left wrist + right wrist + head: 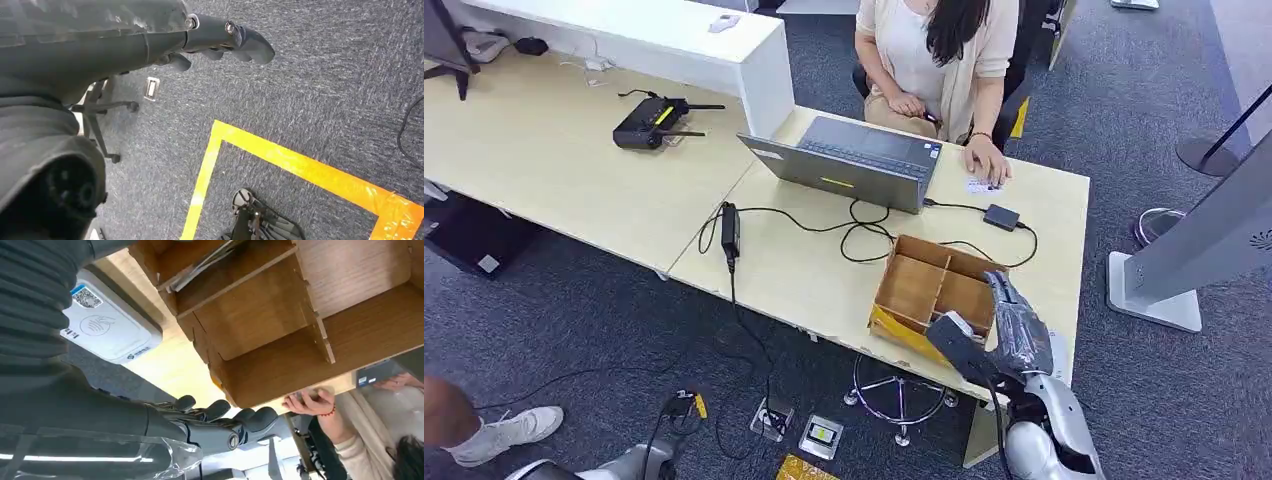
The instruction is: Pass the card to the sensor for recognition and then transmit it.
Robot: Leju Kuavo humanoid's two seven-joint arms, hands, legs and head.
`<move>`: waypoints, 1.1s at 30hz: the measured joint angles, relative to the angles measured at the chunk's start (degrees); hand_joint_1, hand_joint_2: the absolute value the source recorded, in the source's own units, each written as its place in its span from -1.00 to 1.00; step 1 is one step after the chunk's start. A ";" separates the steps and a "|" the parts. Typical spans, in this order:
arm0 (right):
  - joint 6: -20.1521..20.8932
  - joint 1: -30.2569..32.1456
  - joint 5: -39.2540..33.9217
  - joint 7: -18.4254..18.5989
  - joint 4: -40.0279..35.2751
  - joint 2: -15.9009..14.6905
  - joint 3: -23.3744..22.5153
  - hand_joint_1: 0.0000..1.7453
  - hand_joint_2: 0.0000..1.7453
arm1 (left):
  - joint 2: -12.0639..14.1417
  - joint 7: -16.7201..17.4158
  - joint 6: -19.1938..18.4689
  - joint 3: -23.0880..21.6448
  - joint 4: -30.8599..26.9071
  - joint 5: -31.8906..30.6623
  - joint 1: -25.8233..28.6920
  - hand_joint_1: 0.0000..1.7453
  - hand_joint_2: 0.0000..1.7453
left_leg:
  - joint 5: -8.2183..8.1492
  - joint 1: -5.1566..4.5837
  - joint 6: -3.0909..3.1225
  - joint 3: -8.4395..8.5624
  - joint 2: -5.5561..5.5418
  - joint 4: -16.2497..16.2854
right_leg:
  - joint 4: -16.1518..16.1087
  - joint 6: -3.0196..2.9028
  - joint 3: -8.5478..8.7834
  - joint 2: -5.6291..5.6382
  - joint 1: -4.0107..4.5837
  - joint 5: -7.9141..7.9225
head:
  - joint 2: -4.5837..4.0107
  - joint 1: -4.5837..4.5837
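The right hand (1004,320) hangs over the near edge of the wooden divided box (936,290), fingers stretched out and apart, holding nothing. In the right wrist view one compartment holds flat cards (202,267) lying at a slant (how many cannot be told), and the other compartments look bare. Just beside the box on the desk (804,270) lies the white card sensor (107,327). Across the desk a person's hand (986,160) rests on a small card (982,185) near the laptop (849,160). The left hand (220,37) hangs over the carpet, fingers loosely extended, holding nothing.
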 joint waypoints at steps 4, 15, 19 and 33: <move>0.00 0.08 0.00 0.00 0.48 0.24 0.00 -1.00 1.00 | 0.07 0.00 -0.02 0.00 0.00 0.00 -0.01 -1.00 -1.00 | 0.00 0.00 0.00 0.00 0.00 0.00 | 0.00 0.00 0.00 0.00 0.00 0.00 | 0.00 0.02; 0.55 0.06 0.09 -0.81 1.40 1.49 0.00 -1.00 1.00 | 0.09 0.00 -0.09 0.00 0.00 0.07 -0.01 -1.00 -1.00 | 0.00 0.00 0.00 0.00 0.00 0.00 | 0.00 0.00 0.00 0.00 0.00 0.00 | 0.00 0.02; 0.63 0.03 0.11 -0.85 1.60 2.03 0.00 -1.00 1.00 | 0.09 0.00 -0.09 0.00 0.00 0.09 0.00 -1.00 -1.00 | 0.00 0.00 0.00 0.00 0.00 0.00 | 0.00 0.00 0.00 0.00 0.00 0.00 | 0.00 0.02; 1.18 -0.17 0.70 -1.42 2.60 3.93 0.09 -1.00 1.00 | 0.07 0.00 0.00 -0.02 0.00 0.09 -0.01 -1.00 -1.00 | 0.00 0.00 0.00 0.00 0.00 0.00 | 0.00 0.00 0.00 0.00 0.00 0.00 | 0.00 0.02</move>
